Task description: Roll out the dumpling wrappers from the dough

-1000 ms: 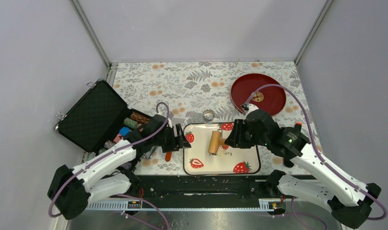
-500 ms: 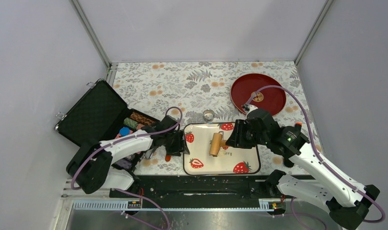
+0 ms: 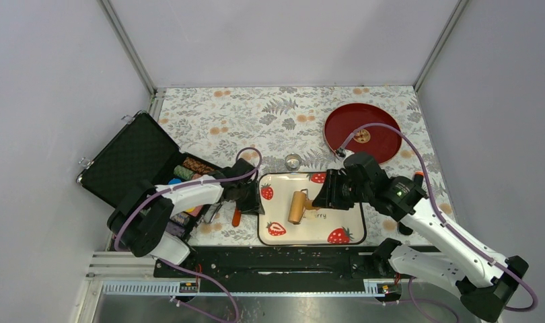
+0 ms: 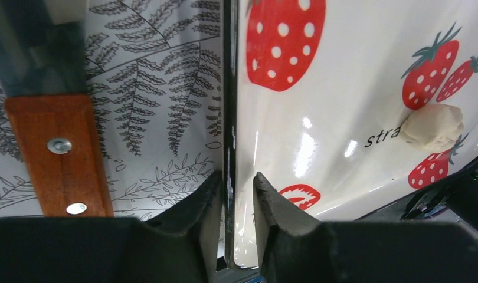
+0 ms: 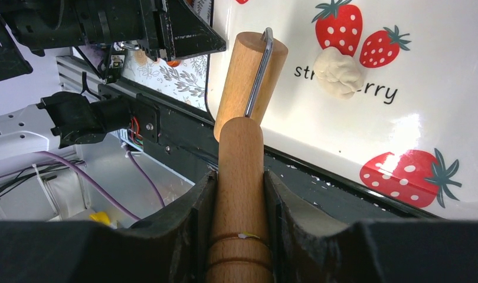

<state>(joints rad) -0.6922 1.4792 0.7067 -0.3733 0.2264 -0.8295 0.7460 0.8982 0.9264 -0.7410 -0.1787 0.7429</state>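
We get bright, even, diffuse light from overhead in the top view, with only faint, soft shadows and clear colours. In the left wrist view white glare streaks lie on the glossy strawberry tray (image 4: 354, 59), and the bottom edge falls dark. In the right wrist view the dough (image 5: 338, 72) is sharp; the handle of the roller (image 5: 236, 76) nearest the lens looks slightly soft

Dough (image 5: 338, 72) lies on the tray (image 5: 461, 88) beside roller (image 5: 248, 76).
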